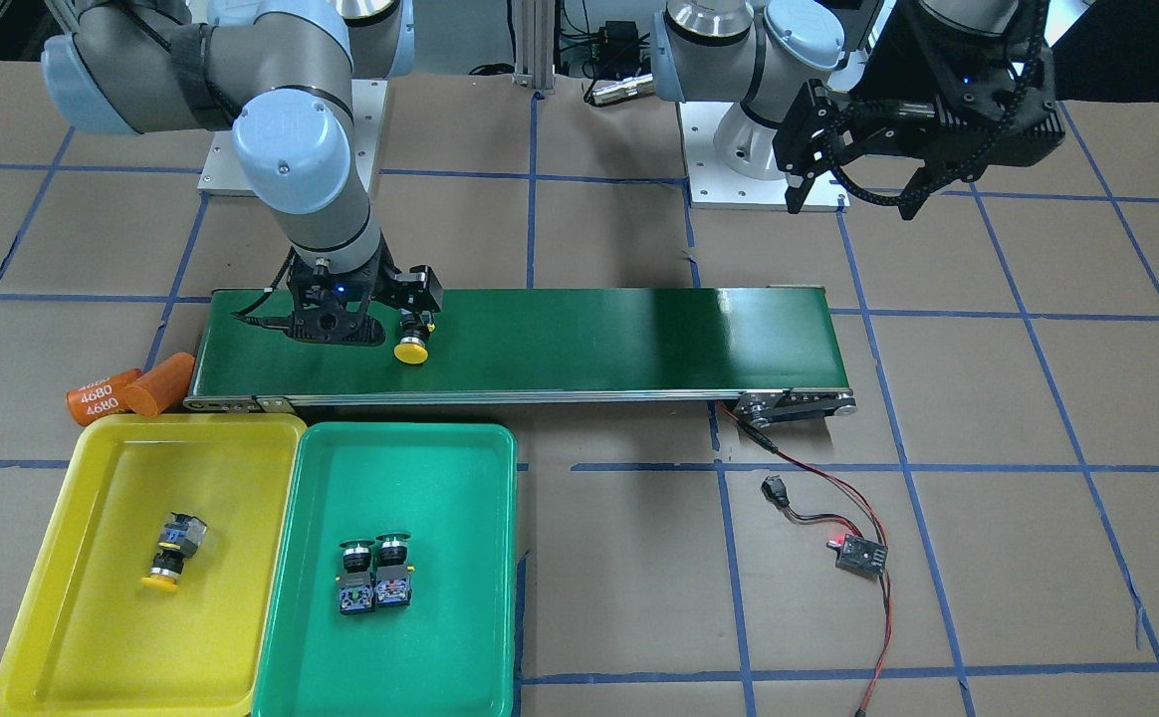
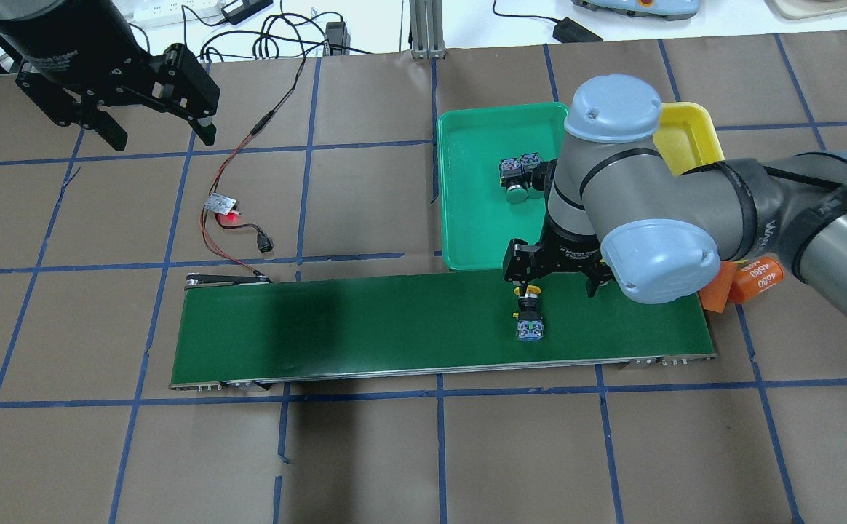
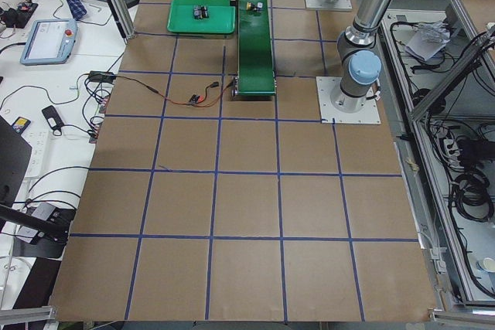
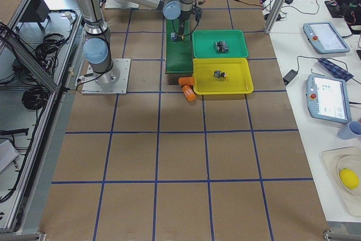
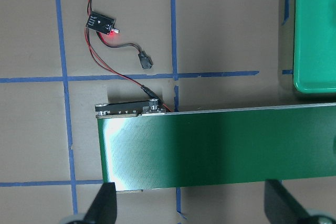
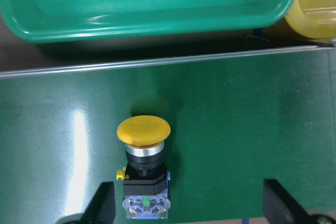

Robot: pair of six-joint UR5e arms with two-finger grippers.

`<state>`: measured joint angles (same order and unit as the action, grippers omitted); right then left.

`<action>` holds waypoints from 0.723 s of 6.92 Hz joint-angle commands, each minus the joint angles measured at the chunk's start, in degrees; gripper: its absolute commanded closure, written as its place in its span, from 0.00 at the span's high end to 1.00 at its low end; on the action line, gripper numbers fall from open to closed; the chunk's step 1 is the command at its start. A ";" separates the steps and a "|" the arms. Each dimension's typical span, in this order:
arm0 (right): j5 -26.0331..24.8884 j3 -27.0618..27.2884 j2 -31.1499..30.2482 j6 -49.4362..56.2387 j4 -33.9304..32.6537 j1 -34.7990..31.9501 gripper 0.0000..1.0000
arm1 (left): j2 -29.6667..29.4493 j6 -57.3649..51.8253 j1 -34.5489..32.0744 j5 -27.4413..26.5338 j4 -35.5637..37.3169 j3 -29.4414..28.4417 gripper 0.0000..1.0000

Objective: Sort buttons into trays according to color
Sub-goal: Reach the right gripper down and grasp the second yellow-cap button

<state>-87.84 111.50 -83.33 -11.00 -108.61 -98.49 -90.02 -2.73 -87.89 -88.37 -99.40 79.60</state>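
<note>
Overhead exterior: right arm (image 2: 613,182) hides most of yellow tray (image 2: 691,135) (left end effector (image 5: 191,200), right end effector (image 6: 191,205): apart).

A belt (image 1: 589,339) runs along the bench (image 1: 988,558). One button (image 1: 412,344) lies on it, near its end on the robot's right. On the belt's far side from the robot, by that end, an outer tray (image 1: 92,617) and an inner tray (image 1: 440,617) touch side by side. The outer holds a single button (image 1: 173,553), the inner a touching pair (image 1: 356,578). Two cylinders (image 1: 131,390) lie at the belt's end.
</note>
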 commanded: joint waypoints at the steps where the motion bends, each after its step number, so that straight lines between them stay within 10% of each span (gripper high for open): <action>1: 3.96 0.47 2.38 0.10 -1.51 -0.04 1.00 | 0.02 0.00 0.00 0.04 0.00 -0.06 1.00; 4: 2.85 3.89 3.09 0.44 -1.86 0.14 0.87 | 0.10 0.00 0.00 -0.05 0.00 0.12 1.00; 5: 2.85 4.07 3.09 0.10 -2.56 0.40 0.53 | 0.19 0.00 0.00 -0.14 0.00 0.12 1.00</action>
<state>-84.77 114.79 -80.39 -10.75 -110.53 -98.32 -89.89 -2.72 -87.89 -88.44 -99.40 79.71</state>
